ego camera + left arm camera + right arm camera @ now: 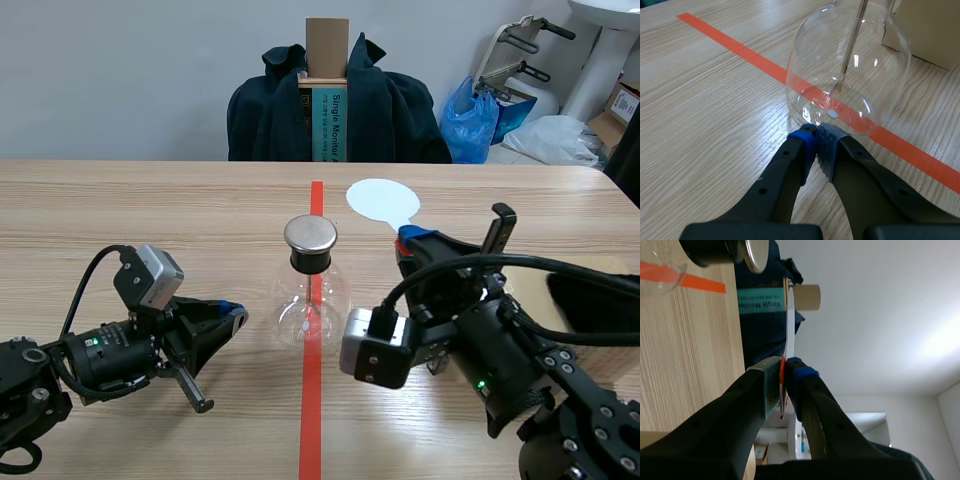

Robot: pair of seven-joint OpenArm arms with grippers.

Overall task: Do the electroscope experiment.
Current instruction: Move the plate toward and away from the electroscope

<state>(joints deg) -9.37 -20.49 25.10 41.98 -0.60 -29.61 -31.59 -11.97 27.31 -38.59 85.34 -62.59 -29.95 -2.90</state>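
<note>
2 arms flanked the flask (310, 300) standing on the tape line (312, 420). The right gripper (412, 240) held the paddle (382, 202) near the cap (310, 235).

Left wrist: the left gripper (816, 135), jaws closed on nothing, sat just beside the flask's base.

Right wrist: the jaws pinched the paddle's red handle, with the paddle edge-on.

Step judged: presenting the paddle. The next move calls for bringing it to the cap.

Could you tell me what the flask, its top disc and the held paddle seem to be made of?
Flask: clear glossy glass; the tape shows through. Top disc: metal, dull grey sheen. Paddle in the right gripper: thin, pale, matte, probably plastic; unsure.
</note>
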